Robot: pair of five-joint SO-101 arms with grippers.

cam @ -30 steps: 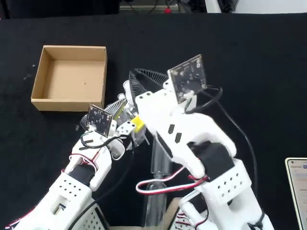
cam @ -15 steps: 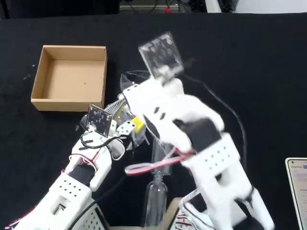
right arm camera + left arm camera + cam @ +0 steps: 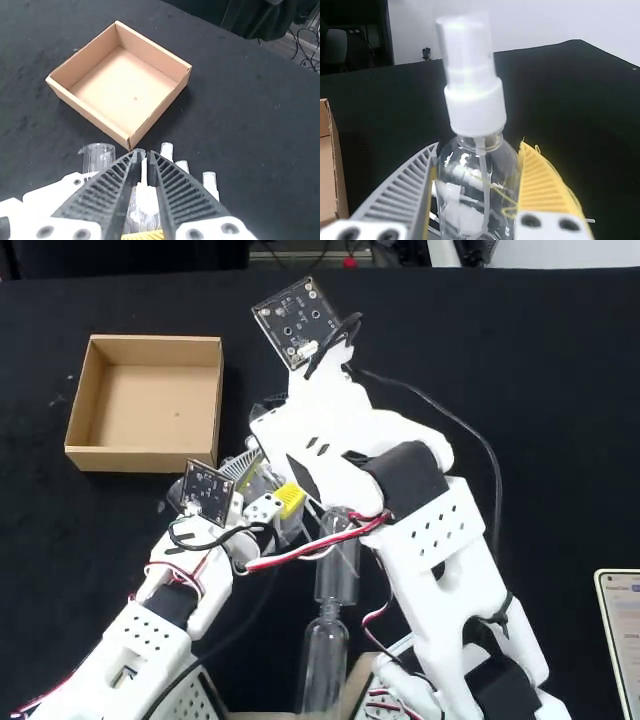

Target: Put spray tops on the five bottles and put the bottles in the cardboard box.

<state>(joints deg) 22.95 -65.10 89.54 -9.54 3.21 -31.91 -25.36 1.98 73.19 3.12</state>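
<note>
My left gripper (image 3: pixel 477 150) is shut on a clear bottle (image 3: pixel 475 185), held between its grey and yellow fingers. A white spray top (image 3: pixel 470 80) sits on the bottle's neck. In the high view this gripper (image 3: pixel 262 485) is at mid-table, partly under the right arm. My right gripper (image 3: pixel 143 154) hovers above it, its black fingers (image 3: pixel 172 185) shut. The bottle's spray top (image 3: pixel 143 192) shows between them near their base. The cardboard box (image 3: pixel 145 340) stands empty at the back left, and it appears beyond the fingertips as the box (image 3: pixel 155 47).
Three white spray tops (image 3: pixel 182 165) stand near the box's corner, beside a clear bottle (image 3: pixel 97 152) with no top. Two more clear bottles (image 3: pixel 335 565) (image 3: pixel 322 660) lie end to end near the front edge. A flat device (image 3: pixel 620 630) lies at the right edge.
The right arm has swung and turned its wrist to the left and back, carrying its camera board from centre right to upper left. The left arm has kept still with the bottle.
</note>
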